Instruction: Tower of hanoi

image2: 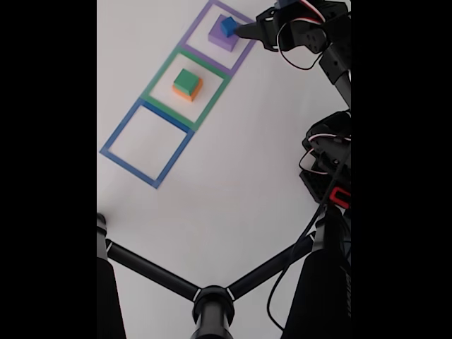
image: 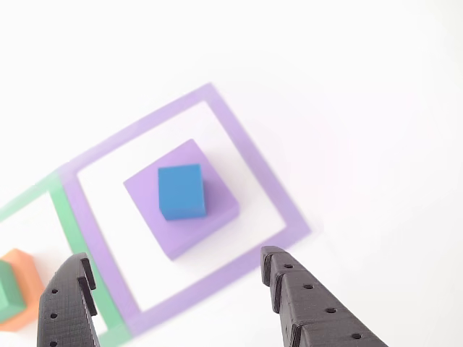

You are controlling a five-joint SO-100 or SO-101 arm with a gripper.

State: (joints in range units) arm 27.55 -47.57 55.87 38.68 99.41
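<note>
In the other view, the small blue block point(image: 181, 191) sits on top of the big purple block point(image: 181, 224), inside the purple taped square point(image: 255, 168). My gripper point(image: 176, 254) hovers over them, open and holding nothing, its black fingers point(image: 311, 303) spread wider than the purple block. The green block point(image: 6, 293) rests on the orange block point(image: 27, 278) at the left edge. In the fixed view, the blue block point(image2: 227, 26) and purple block point(image2: 220, 39) stand at the top with the gripper point(image2: 244, 30) beside them. The green block point(image2: 186, 79) on the orange block point(image2: 189, 92) fills the middle square.
Three taped squares run in a diagonal row: purple point(image2: 205, 58), green point(image2: 161, 70) and blue point(image2: 127, 164); nothing stands in the blue one. The arm's base and cables point(image2: 328, 162) occupy the right side. A black stand with legs point(image2: 212, 304) crosses the bottom.
</note>
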